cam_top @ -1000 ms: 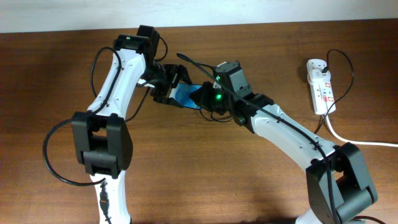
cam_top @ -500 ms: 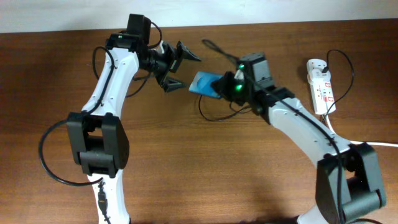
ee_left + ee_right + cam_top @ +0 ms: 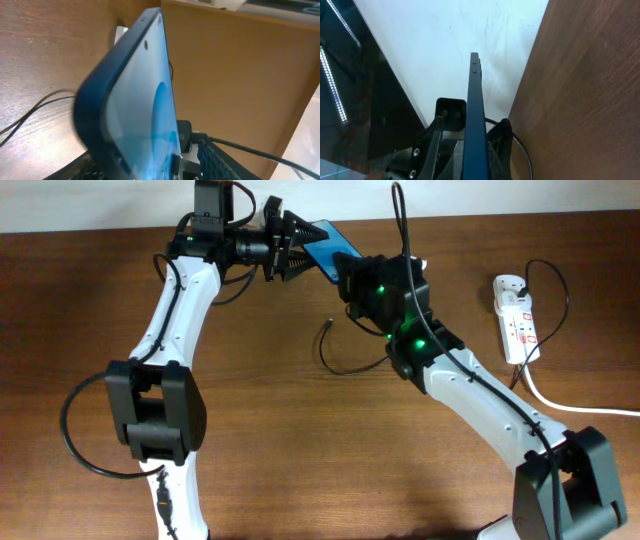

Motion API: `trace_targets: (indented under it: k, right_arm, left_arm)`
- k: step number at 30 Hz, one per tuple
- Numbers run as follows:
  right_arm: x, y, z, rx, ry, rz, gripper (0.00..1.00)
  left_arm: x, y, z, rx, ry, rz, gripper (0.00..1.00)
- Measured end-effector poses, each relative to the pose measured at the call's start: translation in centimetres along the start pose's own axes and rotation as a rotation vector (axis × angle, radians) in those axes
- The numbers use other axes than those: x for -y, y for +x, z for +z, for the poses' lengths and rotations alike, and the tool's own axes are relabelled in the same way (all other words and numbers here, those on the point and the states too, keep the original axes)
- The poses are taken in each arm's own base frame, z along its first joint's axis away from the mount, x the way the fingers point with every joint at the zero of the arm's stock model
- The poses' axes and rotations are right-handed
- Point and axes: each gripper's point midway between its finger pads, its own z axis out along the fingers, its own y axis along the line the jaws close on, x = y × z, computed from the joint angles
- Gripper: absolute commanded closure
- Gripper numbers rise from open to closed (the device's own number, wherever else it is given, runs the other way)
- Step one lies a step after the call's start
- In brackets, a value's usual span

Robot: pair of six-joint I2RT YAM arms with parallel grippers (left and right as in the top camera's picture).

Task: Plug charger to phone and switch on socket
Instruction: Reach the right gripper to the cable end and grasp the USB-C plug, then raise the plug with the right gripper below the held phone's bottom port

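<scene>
So the phone (image 3: 328, 248) is up off the surface (image 3: 300, 450) near the back edge. It's pinched edge-on in the right claw (image 3: 350, 272), and the left claw (image 3: 299, 249) looks spread wide with the phone's other end between its fingers. The charger (image 3: 345, 366) lies loose on the wood below the right arm with its connector well apart from the phone, and the socket (image 3: 517, 312) sits far right with its thick white cord (image 3: 570, 406) trailing off.

A brown wooden table (image 3: 300, 480) meets a white wall (image 3: 80, 202) along its far edge.
</scene>
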Motion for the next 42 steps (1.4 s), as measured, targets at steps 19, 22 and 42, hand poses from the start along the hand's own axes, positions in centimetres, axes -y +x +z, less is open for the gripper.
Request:
trace_targets:
  k: [19, 22, 42]
  right_arm:
    - [0.4, 0.8, 0.2, 0.005, 0.006, 0.041, 0.96]
    - [0.1, 0.9, 0.2, -0.001, -0.007, 0.157, 0.94]
    - [4.5, -5.8, -1.7, -0.178, 0.170, -0.552, 0.02]
  left_arm:
    - [-0.9, -1.3, 1.3, 0.109, -0.070, -0.094, 1.00]
    - [-0.4, -1.4, 1.1, 0.101, -0.048, -0.133, 1.00]
    - [-3.9, -5.8, -9.7, 0.228, -0.072, 0.063, 1.00]
